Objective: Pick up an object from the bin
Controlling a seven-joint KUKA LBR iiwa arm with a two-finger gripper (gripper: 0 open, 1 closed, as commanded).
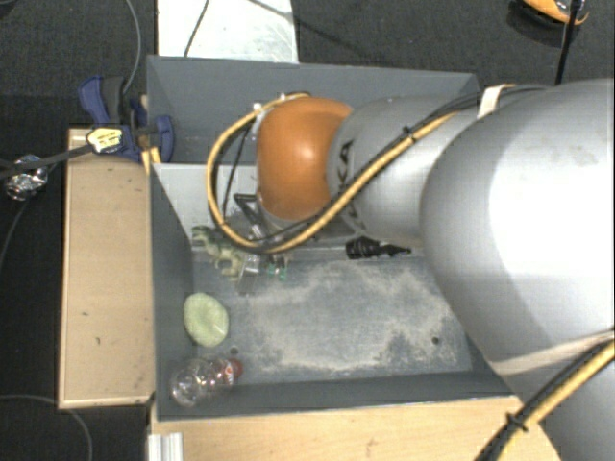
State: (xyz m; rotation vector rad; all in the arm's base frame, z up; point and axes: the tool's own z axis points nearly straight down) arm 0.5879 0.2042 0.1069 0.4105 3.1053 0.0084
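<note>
Gripper (252,261) low by left wall of bin (384,344), tucked under orange wrist cover (300,157); open or closed: cannot tell. Small greenish object (213,242) just beside it, contact unclear. Pale green oval (206,319) below; clear crumpled item (200,380) lower left.

Counted in the grey bin (365,325): one pale green oval lump (206,319), one clear rounded thing with a red spot (202,377), one small black piece (377,249), one mottled olive-green thing (213,243), making four loose things, with whatever lies under the arm left uncounted.
</note>
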